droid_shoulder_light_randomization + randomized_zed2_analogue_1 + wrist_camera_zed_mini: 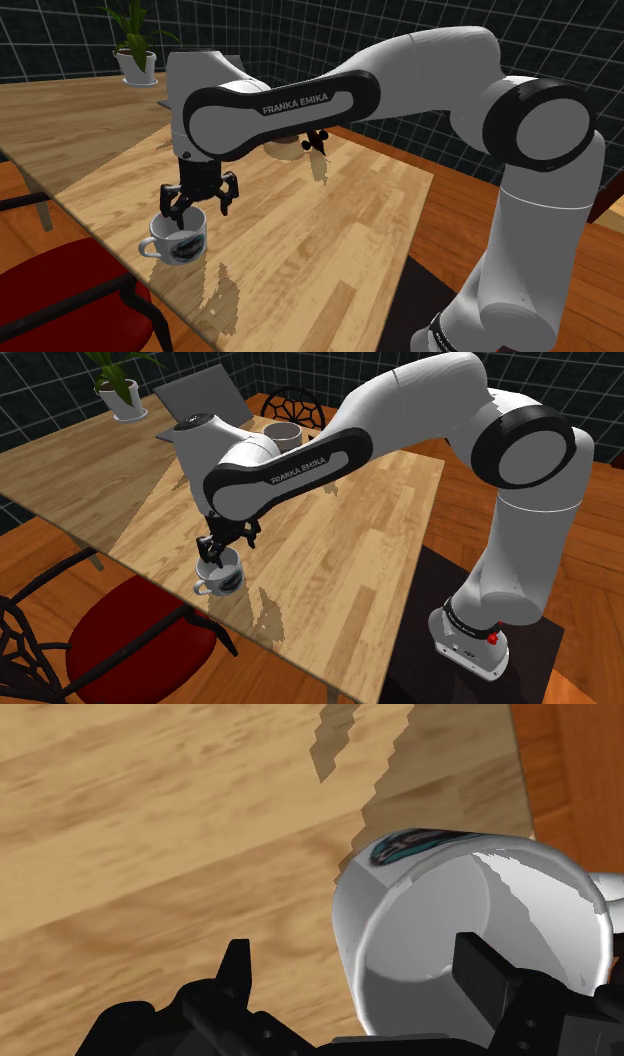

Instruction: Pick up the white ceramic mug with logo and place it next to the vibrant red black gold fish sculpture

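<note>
We log a dark tiled wall (pixel 60 40) behind a wooden table (pixel 330 240). The white arm (pixel 400 80) reaches to the shoulder view's lower left. There the gripper (pixel 198 200) hangs over the white mug (pixel 180 240), which stands upright near the table edge. We see its fingers (pixel 235 969) spread wide and straddling the mug's wall, one inside the rim, not gripping it.

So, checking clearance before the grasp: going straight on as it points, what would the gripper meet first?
Likely the white mug: the open gripper straddles its wall, one finger over its inside, the other over the wooden table beside it. Depth is unclear.
</note>
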`<state>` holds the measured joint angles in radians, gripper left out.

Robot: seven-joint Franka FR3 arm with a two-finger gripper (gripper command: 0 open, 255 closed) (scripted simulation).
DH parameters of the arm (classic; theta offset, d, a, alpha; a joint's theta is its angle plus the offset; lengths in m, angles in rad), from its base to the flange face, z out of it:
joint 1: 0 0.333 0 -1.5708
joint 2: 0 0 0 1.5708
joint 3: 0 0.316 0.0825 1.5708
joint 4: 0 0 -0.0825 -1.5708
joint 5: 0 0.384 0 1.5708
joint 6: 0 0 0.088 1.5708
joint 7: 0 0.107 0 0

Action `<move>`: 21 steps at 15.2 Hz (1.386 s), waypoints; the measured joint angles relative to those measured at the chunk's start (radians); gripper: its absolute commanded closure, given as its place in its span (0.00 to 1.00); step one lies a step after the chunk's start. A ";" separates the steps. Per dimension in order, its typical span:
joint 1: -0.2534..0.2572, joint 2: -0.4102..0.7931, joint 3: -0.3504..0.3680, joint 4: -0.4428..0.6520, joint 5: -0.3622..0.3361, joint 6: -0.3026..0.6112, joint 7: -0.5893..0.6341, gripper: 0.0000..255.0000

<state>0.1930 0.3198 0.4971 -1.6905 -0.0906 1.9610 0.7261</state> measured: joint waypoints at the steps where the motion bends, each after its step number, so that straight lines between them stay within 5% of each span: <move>1: 0.000 0.001 0.000 -0.001 0.000 0.001 0.000 0.00; 5: 0.000 0.001 0.000 -0.002 0.000 0.003 0.000 0.00; 6: 0.000 0.001 0.000 -0.002 0.000 0.003 0.000 1.00; 21: -0.001 -0.013 0.003 0.035 0.007 -0.046 -0.002 1.00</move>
<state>0.1925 0.3072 0.5002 -1.6551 -0.0836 1.9149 0.7239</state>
